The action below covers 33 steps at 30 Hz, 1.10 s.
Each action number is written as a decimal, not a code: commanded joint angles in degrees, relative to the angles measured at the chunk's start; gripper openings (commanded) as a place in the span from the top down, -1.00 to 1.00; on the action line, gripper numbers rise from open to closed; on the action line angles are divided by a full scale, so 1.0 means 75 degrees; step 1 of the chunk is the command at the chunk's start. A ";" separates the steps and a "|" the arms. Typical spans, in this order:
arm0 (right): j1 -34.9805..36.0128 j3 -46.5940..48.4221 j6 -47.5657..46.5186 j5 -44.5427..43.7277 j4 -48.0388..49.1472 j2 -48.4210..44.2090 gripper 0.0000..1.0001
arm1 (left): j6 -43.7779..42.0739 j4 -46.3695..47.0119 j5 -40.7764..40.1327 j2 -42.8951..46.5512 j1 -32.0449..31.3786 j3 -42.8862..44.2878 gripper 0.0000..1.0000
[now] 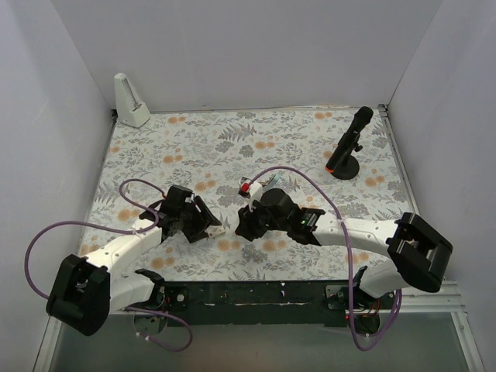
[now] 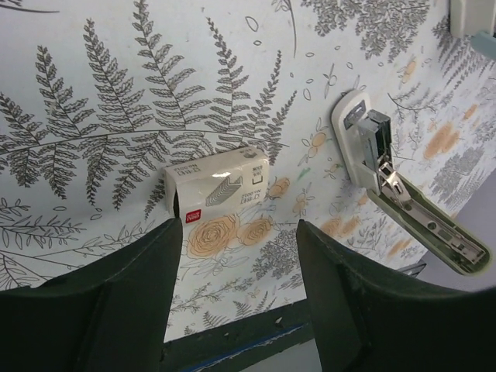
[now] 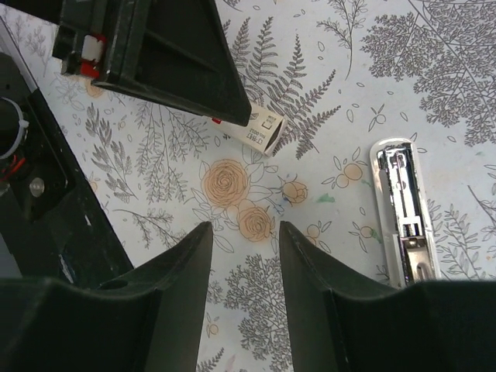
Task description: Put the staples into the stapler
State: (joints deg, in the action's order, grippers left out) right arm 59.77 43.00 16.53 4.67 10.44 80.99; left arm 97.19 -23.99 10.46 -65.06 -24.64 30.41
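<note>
Box: one end hidden under left gripper; print too small to read.
Stapler: near end hidden behind right gripper finger; indistinct in top view.
Pale object: cut off at left wrist view's corner.

Desk tally: you are counting one staple box, beige-white, and one stapler, white. You are also seeing one white wedge-shaped object and one black cylinder on a round base. You are running two arms, left arm and right arm, each carrying one end effector: left end effector, right end effector, two fingers apiece, four fingers total. Purple cables are numbering two: left cable, right cable. One desk is carrying it all.
</note>
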 commanded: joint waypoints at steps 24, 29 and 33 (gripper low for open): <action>-0.0024 0.0829 -0.0177 -0.1677 -0.1217 -0.1282 0.06 | -0.6887 -0.0844 -0.0409 -0.1988 -0.1120 0.2390 -0.21; -0.0035 0.0560 -0.0154 -0.1537 -0.1017 -0.1342 0.06 | -0.7449 -0.1079 -0.0527 -0.2680 -0.1378 0.2531 -0.12; -0.0047 0.0454 -0.0177 -0.1478 -0.0923 -0.1388 0.06 | -0.7649 -0.1137 -0.0504 -0.2915 -0.1705 0.2542 -0.03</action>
State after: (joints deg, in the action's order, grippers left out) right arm 59.68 47.00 16.10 -6.24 0.43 71.61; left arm 44.03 -30.72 7.14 -87.02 -35.35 47.81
